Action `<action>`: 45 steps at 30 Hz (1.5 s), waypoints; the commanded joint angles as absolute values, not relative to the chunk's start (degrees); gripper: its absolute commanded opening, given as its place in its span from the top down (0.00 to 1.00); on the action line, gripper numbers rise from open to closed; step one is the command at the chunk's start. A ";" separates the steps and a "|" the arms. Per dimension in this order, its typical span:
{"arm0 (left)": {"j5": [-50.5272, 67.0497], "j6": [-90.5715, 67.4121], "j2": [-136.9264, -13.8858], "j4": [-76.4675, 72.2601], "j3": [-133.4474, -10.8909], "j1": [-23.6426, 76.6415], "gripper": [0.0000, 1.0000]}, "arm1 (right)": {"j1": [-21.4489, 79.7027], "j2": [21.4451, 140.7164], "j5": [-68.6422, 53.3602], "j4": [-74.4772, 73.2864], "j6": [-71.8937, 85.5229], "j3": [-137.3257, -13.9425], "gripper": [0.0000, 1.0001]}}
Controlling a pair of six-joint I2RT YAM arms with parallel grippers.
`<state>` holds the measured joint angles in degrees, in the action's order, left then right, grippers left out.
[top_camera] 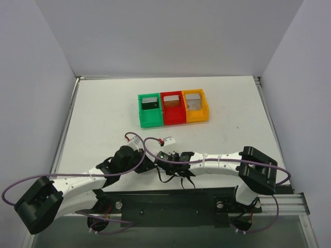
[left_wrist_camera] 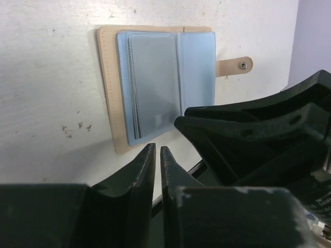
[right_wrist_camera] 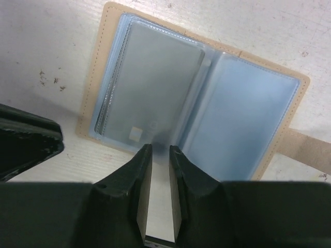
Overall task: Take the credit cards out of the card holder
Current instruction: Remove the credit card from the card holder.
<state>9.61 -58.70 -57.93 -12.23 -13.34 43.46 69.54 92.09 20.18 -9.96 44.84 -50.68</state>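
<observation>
The card holder [left_wrist_camera: 155,82] lies open on the white table, tan with two bluish-grey pocket panels and a snap tab at the right. In the right wrist view the holder [right_wrist_camera: 248,119] shows a grey credit card [right_wrist_camera: 150,82] inside its left pocket. My right gripper [right_wrist_camera: 160,151] hovers at the holder's near edge by the fold, jaws a narrow gap apart with nothing between them. My left gripper [left_wrist_camera: 158,151] is shut and empty, just short of the holder's near edge. In the top view both grippers meet near the table's front and hide the holder.
A green bin [top_camera: 150,118], a red bin [top_camera: 172,117] and an orange bin [top_camera: 196,114] stand in a row at the back, each with a card in it. The right gripper's dark body [left_wrist_camera: 258,139] is close beside my left fingers. White walls enclose the table.
</observation>
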 commanded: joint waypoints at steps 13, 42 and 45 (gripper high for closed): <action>3.87 -57.48 -67.76 -21.53 -17.32 44.74 1.00 | 70.75 93.34 18.64 -6.95 41.57 -54.05 0.67; 1.67 -59.85 -77.69 -27.16 -14.86 44.74 1.00 | 68.55 93.61 20.74 -10.02 47.46 -49.84 1.00; 1.50 -60.21 -77.78 -27.51 -14.24 44.74 1.00 | 69.43 90.63 20.92 -7.48 46.50 -48.17 0.90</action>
<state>3.03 -59.68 -77.19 -26.61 -15.20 44.60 68.97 94.89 19.07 -6.48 46.33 -50.96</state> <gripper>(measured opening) 0.038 0.001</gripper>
